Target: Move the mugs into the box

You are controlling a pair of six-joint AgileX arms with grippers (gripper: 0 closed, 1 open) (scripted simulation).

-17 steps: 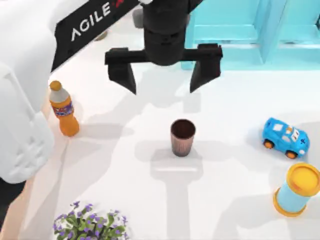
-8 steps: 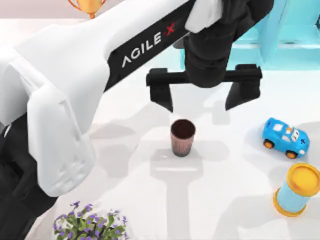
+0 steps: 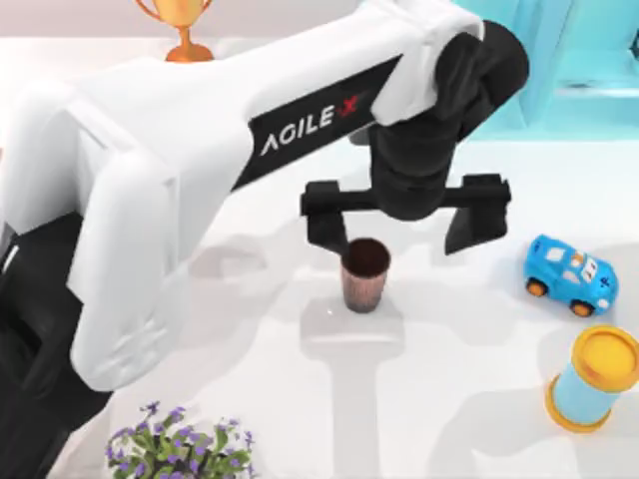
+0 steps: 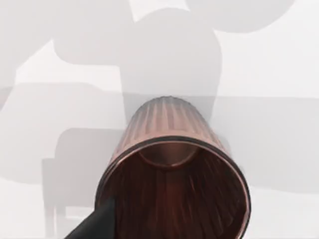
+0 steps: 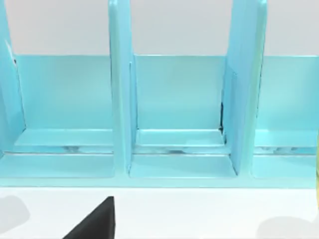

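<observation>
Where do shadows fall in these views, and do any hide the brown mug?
Top view: the left tool casts soft grey shadows on the table around the brown mug, which stays clear. Left wrist view: broad arm shadows behind the mug. Right wrist view: evenly lit blue shelf.

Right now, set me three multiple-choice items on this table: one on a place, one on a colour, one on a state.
1. Where is the left tool?
A. Just above the brown ribbed mug
B. Beside the trophy
C. Over the potted flowers

2. What colour is the toy car?
A. Red
B. Blue
C. Green

3. How does the left tool stand?
A. Shut on the mug
B. Shut on the toy car
C. Open, fingers spread wide

Key:
1 A: in the top view one finger sits by the mug's rim.
2 B: blue body, orange wheels.
3 C: the two black fingers stand far apart and hold nothing.
</observation>
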